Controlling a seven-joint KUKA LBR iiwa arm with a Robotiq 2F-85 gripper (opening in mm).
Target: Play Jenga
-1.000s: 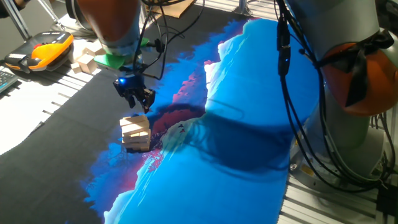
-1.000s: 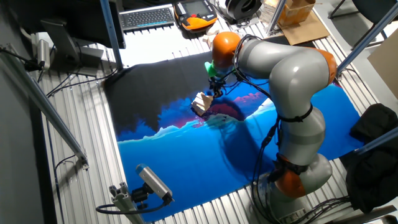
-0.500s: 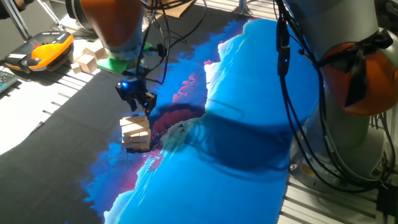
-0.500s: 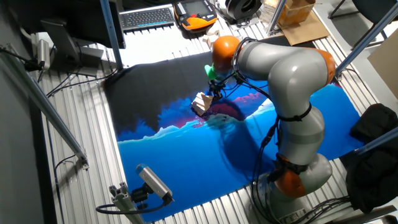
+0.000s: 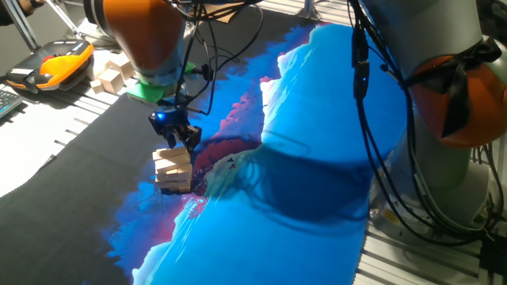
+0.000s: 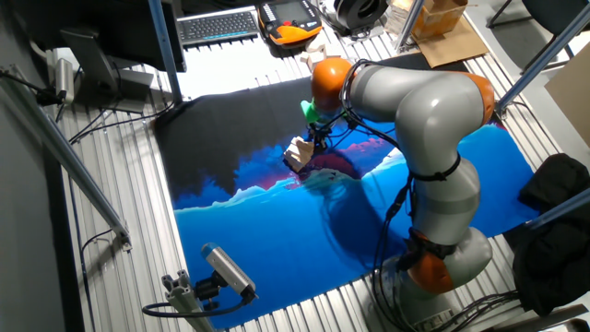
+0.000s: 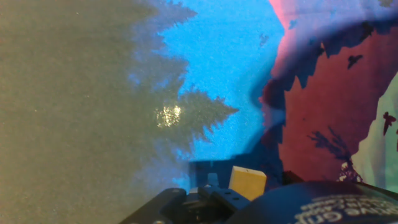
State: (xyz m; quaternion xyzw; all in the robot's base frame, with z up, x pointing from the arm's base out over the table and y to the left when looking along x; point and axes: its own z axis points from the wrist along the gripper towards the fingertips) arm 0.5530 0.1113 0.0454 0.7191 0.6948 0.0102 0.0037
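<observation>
- The desk [image 5: 71, 142] is covered by a printed mat [image 5: 317, 119]: black at the far side, then a jagged tree-line silhouette, bright blue over most of it, with a magenta and dark-red patch near the middle.
- The Jenga tower [image 5: 173, 170] stands on the mat where black meets blue, right beside the red patch; its upper layers look slightly skewed. In the other fixed view it shows as a small pale stack [image 6: 297, 152].
- The gripper [image 5: 177, 139] is down at the tower's top, at its far edge. Its dark fingers are about half open, but I cannot tell whether they touch a block.
- In the hand view, a pale block end [image 7: 247, 182] peeks out at the bottom edge beside the dark gripper body; the mat's pine-tree print fills the rest.
- Loose wooden blocks [image 5: 111, 75] sit in a cluster at the desk's far edge, well apart from the tower.
- An orange and black teach pendant [image 5: 49, 65] lies near them, and a keyboard [image 6: 218, 25] lies behind the mat.
- The surroundings are a ribbed aluminium table top, with cables and a cardboard box [image 6: 441, 23].
</observation>
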